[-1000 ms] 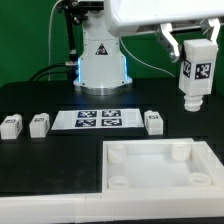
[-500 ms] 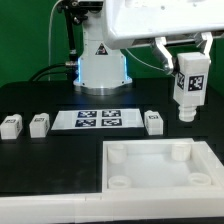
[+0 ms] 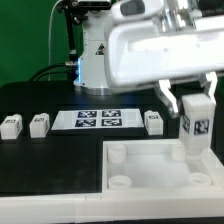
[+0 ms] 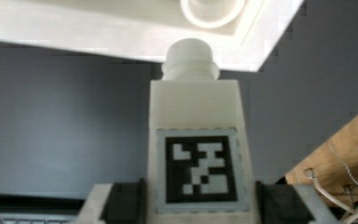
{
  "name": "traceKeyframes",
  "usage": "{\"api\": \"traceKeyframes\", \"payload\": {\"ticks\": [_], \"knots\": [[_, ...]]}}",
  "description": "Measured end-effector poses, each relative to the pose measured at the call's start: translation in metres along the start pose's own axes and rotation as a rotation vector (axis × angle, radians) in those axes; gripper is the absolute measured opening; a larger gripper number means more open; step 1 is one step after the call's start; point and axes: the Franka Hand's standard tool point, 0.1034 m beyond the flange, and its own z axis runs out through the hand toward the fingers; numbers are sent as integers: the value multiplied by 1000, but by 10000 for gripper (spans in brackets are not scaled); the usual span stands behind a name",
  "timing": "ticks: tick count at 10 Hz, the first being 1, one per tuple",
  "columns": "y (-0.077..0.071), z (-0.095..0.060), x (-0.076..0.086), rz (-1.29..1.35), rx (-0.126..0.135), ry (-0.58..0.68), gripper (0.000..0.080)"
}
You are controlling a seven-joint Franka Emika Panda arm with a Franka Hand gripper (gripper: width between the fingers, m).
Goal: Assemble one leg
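Note:
My gripper (image 3: 196, 100) is shut on a leg (image 3: 196, 128), a white blocky peg with a black-and-white tag. It hangs upright at the exterior view's right, its lower end just above the far right corner of the large white panel (image 3: 150, 170). In the wrist view the leg (image 4: 199, 130) fills the middle, held between dark fingers (image 4: 115, 203), with its rounded tip pointing at a round socket (image 4: 213, 12) in the panel's corner. Three more legs lie on the black table: two at the exterior view's left (image 3: 11, 126) (image 3: 39, 124) and one (image 3: 153, 122) beside the marker board.
The marker board (image 3: 99, 119) lies flat in the middle of the table. The robot's base (image 3: 92, 60) stands behind it. A white ledge (image 3: 50, 208) runs along the front edge.
The arm has come forward and down with the leg, from high at the right to just above the panel's far right corner.

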Motion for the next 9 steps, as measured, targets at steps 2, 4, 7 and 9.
{"api": "traceKeyframes", "payload": {"ticks": [2,4,7,9], "knots": [[-3,7,-8,0,6,-11,292],[-6,10,-13,0,9,-18,292],[-10,21,-25,2,15,-30,292],[-9,25,-28,5,15,-30,292]]}}
